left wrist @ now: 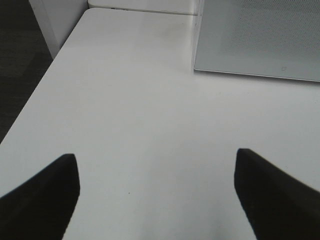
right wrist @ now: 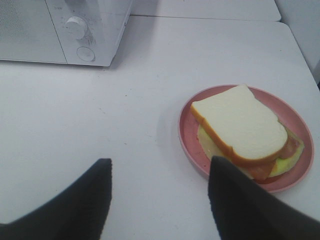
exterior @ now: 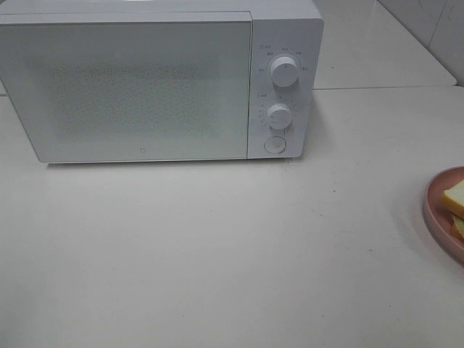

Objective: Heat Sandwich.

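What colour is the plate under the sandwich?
Pink; the plate holding the sandwich shows best in the right wrist view.

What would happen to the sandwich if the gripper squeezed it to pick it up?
The sandwich would probably squash, since its bread looks soft and thick. It seems to be loose layers, with red and pale green filling poking out at one edge, so pieces might slide apart. Lifting the pink plate under it looks safer.
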You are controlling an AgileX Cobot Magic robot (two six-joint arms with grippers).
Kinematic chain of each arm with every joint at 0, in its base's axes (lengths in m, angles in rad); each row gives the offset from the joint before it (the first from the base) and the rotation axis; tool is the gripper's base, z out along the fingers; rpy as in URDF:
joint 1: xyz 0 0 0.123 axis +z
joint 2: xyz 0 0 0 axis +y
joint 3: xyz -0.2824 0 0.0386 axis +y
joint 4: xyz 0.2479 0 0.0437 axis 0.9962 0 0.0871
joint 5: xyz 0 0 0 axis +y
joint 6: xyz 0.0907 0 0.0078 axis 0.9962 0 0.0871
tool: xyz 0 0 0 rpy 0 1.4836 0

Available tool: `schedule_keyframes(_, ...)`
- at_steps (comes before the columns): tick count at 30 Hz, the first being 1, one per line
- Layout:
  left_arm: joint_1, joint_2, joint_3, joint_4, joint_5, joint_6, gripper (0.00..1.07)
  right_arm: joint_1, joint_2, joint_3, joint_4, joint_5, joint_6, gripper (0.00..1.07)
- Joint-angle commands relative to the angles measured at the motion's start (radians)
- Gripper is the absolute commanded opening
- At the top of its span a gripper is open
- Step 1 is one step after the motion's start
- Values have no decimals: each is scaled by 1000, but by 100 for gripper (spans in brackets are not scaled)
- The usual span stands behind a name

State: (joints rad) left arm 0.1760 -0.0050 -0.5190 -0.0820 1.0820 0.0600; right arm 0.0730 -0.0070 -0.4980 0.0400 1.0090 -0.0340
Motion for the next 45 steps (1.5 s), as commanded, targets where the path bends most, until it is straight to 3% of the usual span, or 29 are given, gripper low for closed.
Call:
schedule_keyframes(1,-7,-25,3,-3,-12,0,80,0,-23,-1,-4,-12,-4,58)
schedule_keyframes(45,-36,-23,3,17,-13,-34,80,0,-23,-1,-4,-12,-4,58)
